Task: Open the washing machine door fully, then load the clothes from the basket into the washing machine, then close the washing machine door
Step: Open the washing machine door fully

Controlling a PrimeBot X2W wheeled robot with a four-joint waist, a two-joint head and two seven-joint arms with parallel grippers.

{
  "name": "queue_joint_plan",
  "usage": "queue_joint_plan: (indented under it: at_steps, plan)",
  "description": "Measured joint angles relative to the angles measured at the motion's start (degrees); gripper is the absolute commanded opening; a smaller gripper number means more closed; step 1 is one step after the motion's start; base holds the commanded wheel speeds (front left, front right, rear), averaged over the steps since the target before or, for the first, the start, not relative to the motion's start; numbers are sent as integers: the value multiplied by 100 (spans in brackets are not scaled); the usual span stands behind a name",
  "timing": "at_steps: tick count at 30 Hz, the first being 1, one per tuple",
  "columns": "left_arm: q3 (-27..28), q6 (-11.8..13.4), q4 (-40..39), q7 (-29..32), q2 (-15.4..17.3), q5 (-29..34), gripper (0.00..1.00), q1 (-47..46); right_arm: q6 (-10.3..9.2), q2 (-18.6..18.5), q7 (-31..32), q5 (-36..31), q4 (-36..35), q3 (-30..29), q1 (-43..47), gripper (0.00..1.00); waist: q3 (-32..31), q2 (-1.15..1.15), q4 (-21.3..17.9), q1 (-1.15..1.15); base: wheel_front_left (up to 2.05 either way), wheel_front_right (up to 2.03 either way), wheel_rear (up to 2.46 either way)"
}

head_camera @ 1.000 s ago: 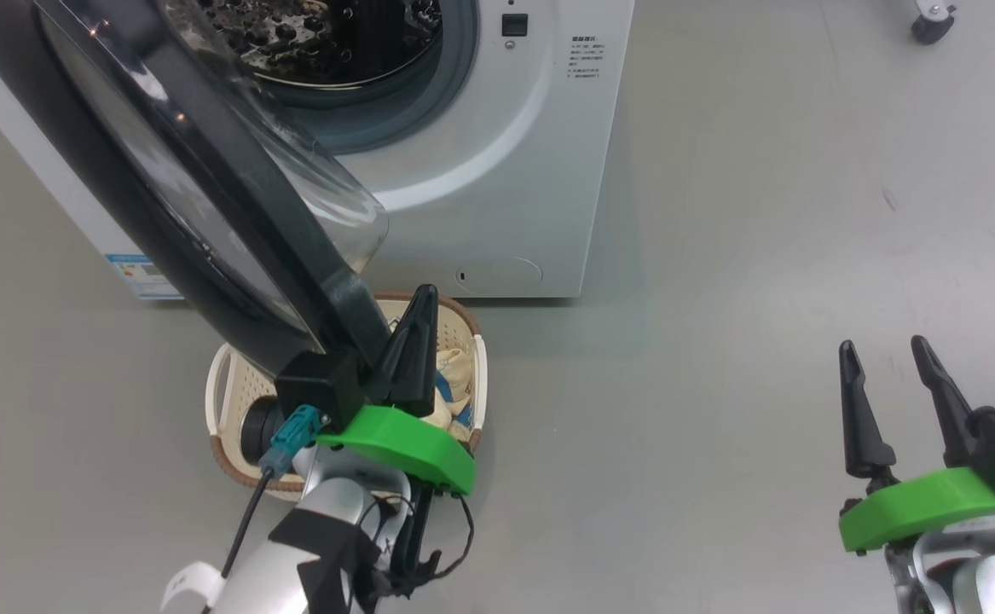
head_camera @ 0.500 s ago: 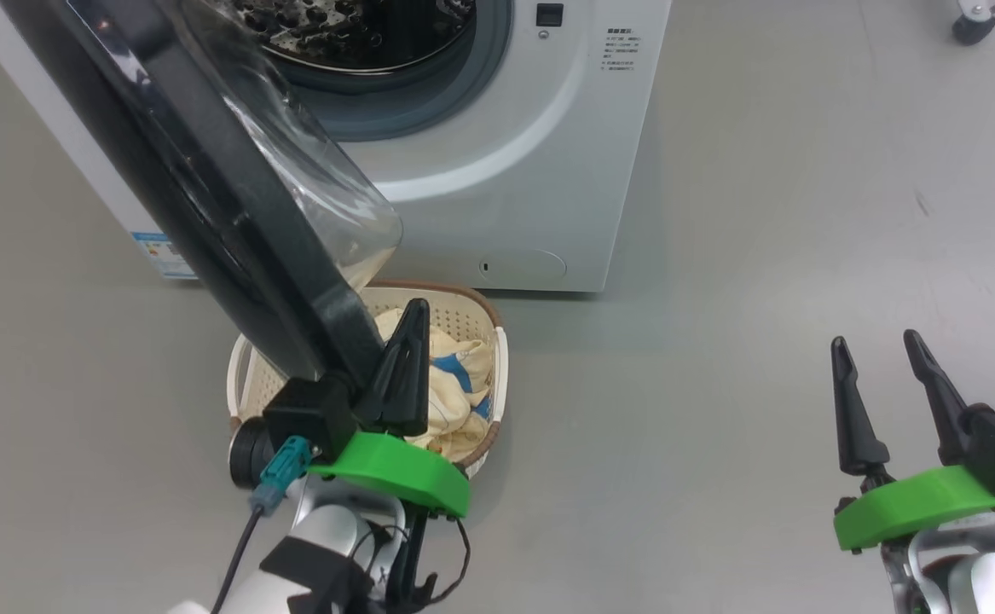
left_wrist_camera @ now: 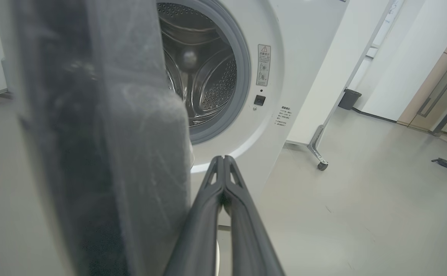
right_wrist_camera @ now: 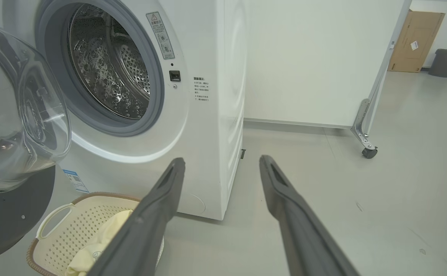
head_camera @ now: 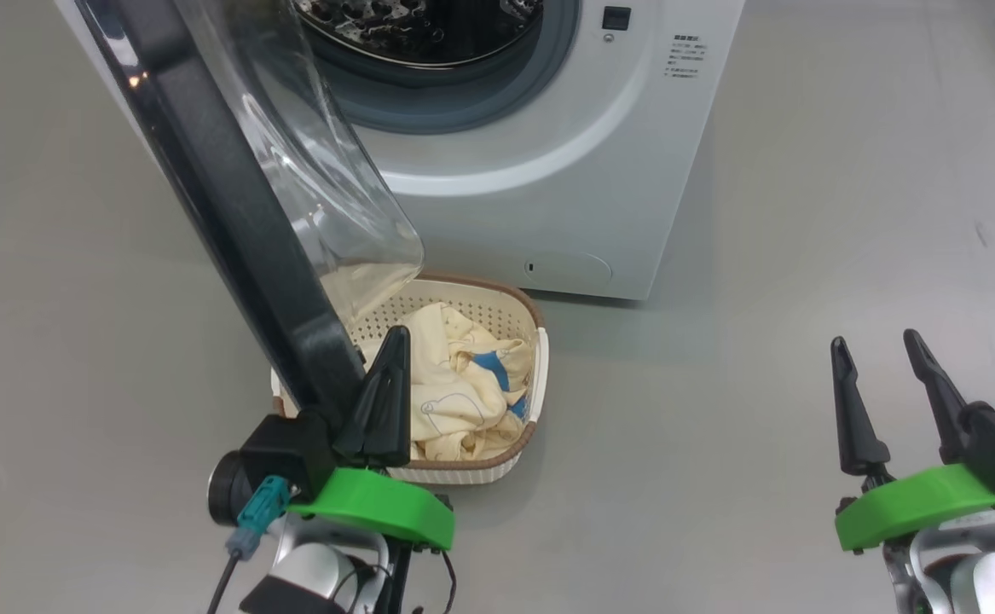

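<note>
L gripper (head_camera: 392, 345): long dark fingers pressed together, nothing pinched, lying vs. inner face of large round glossy black washing machine door (head_camera: 233, 213), near free edge.

Door approx. half open, standing out from big white front-loading washing machine (head_camera: 548, 188). Clear glass bulge (head_camera: 335, 196) overhangs small cream perforated basket (head_camera: 463, 311) w/ pale cream-yellow clothes (head_camera: 454, 384).

Step, prob.: push door wider. Press near edge, follow hinge arc, steady.

R gripper (head_camera: 874, 341): spread, empty, well apart.
</note>
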Motion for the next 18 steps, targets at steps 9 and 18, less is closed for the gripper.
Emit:
queue_joint_plan:
  at_steps: [9,18]
  plan:
    - [13,27,-118,4,66,21,0,105,0,0,101,-59,-130,-113,9,100,14,0,435,0,0,0,0]
    - [138,43,-130,2,205,71,0,181,0,-2,154,-90,-194,-250,8,100,57,0,822,0,0,0,0]
